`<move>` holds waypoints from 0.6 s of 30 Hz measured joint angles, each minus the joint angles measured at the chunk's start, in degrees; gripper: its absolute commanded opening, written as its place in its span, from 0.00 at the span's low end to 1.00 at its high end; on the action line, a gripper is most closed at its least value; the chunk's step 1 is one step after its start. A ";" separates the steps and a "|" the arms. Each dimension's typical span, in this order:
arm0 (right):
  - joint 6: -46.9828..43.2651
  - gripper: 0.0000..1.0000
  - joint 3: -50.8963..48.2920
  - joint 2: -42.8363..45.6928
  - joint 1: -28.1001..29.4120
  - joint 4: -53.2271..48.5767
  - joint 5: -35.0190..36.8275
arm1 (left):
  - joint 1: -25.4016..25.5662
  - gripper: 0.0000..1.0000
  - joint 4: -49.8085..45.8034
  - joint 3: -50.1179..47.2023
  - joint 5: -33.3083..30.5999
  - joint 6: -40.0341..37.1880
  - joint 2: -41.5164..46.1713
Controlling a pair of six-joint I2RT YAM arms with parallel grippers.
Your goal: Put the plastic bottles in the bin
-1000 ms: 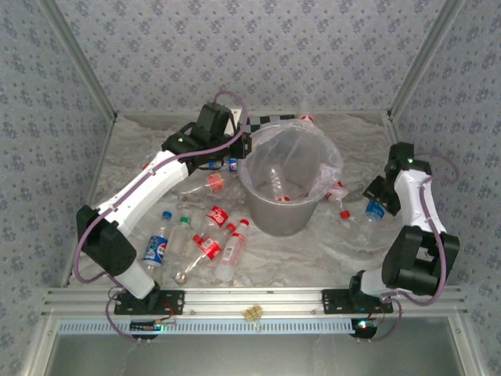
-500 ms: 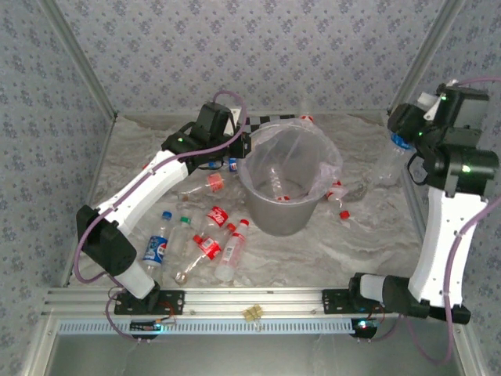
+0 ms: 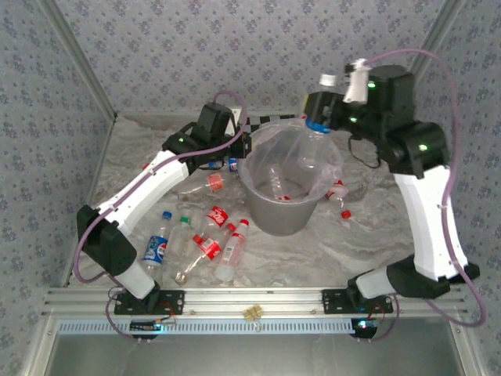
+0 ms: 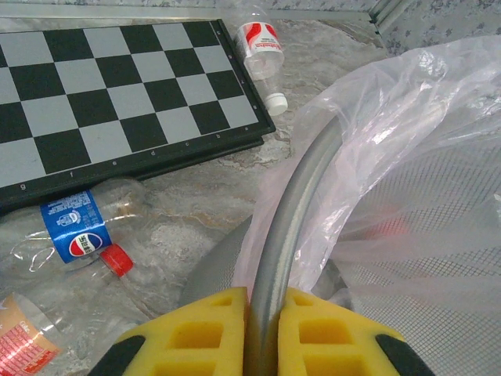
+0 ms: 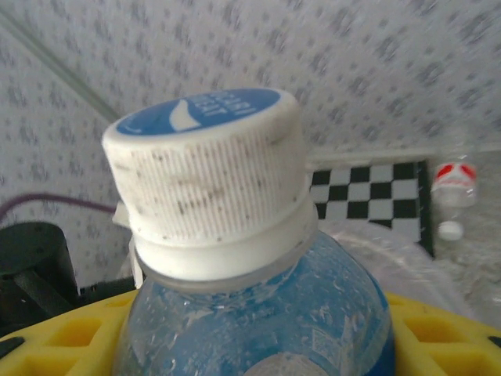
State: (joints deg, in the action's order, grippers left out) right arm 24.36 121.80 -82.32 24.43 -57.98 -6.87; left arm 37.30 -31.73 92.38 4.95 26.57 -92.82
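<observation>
The grey bin (image 3: 282, 215), lined with a crinkly clear bag, stands mid-table. My left gripper (image 3: 244, 146) is shut on the bin's left rim (image 4: 301, 196), yellow pads pinching the metal edge (image 4: 264, 329). High over the bin's far rim, my right gripper (image 3: 322, 110) is shut on a clear bottle (image 5: 258, 313) with a blue label and a white cap (image 5: 207, 180). One clear bottle (image 3: 278, 186) lies inside the bin. Several bottles lie left of the bin, among them a Pepsi one (image 3: 155, 249) and red-labelled ones (image 3: 215, 216). Another lies to its right (image 3: 337, 192).
A black-and-white checkerboard (image 3: 270, 120) lies behind the bin, with a red-labelled bottle (image 4: 262, 51) at its corner. A Pepsi bottle (image 4: 78, 231) rests just outside the bin by my left gripper. Metal frame posts and patterned walls close in the table.
My right arm has swung up from the right edge of the table and leftwards, carrying the blue-labelled bottle to above the bin's far rim. The left arm has not moved.
</observation>
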 measured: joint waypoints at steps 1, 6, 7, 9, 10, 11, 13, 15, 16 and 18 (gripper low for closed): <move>-0.37 0.40 -0.35 -1.18 1.84 -0.02 1.05 | 0.17 0.01 -0.13 0.11 -0.20 0.04 0.00; -3.45 0.40 -6.10 -3.58 7.54 1.84 4.96 | 0.35 0.01 -0.44 0.46 -0.92 0.13 -0.22; -4.09 0.39 -8.85 -3.48 8.13 3.04 5.22 | 0.37 0.01 -0.55 0.48 -1.14 0.22 -0.22; -4.85 0.40 -13.99 -3.30 8.63 4.74 5.92 | 0.37 0.01 -0.68 0.59 -1.38 0.42 -0.24; -5.20 0.39 -16.33 -3.30 8.72 5.14 6.43 | 0.37 0.01 -0.68 0.59 -1.38 0.52 -0.24; -5.42 0.40 -18.23 -3.30 8.72 5.33 7.04 | 0.35 0.01 -0.70 0.59 -1.42 0.55 -0.24; -5.79 0.40 -22.29 -3.28 8.72 5.84 8.50 | 0.37 0.01 -0.72 0.61 -1.57 0.57 -0.24; -5.79 0.39 -26.10 -2.93 8.72 6.84 9.55 | 0.37 0.01 -0.74 0.61 -1.57 0.70 -0.24; -5.79 0.39 -28.06 -2.62 8.72 7.52 9.90 | 0.37 0.01 -0.74 0.61 -1.57 0.81 -0.24; -5.73 0.39 -31.78 -2.05 8.72 8.70 10.64 | 0.37 0.01 -0.74 0.63 -1.57 0.98 -0.26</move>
State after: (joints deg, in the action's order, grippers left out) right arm 18.63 90.02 -84.38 33.15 -49.28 3.77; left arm 37.67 -32.47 93.01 3.38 27.55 -93.08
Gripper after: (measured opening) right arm 0.594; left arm 0.130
